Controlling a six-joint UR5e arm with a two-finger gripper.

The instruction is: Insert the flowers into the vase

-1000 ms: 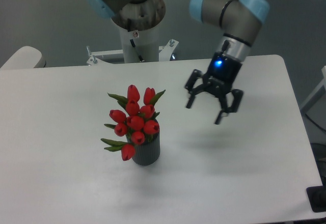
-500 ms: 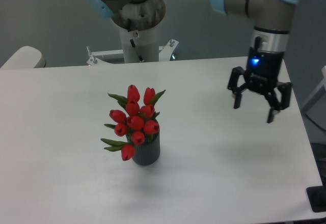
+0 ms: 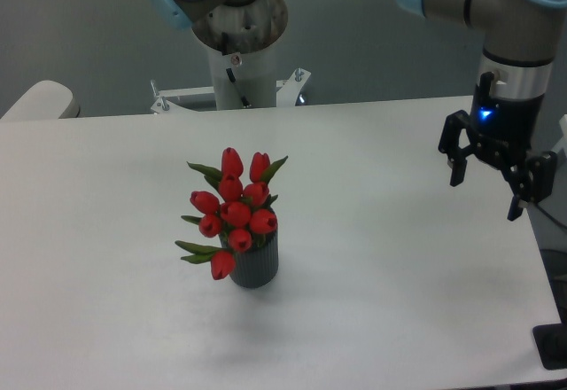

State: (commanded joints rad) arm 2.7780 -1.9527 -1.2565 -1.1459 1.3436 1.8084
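Moved further right in the picture since the earlier frames, the hand (image 3: pixel 488 190) is seen spread wide and empty above the tabletop (image 3: pixel 381 275) edge. Well to its left in the picture, the flowers (image 3: pixel 232 208) are held upright in the vase (image 3: pixel 255 261).

There is one vase (image 3: pixel 255 264). It holds one bunch of flowers (image 3: pixel 234 209), with ten red buds that I can count.
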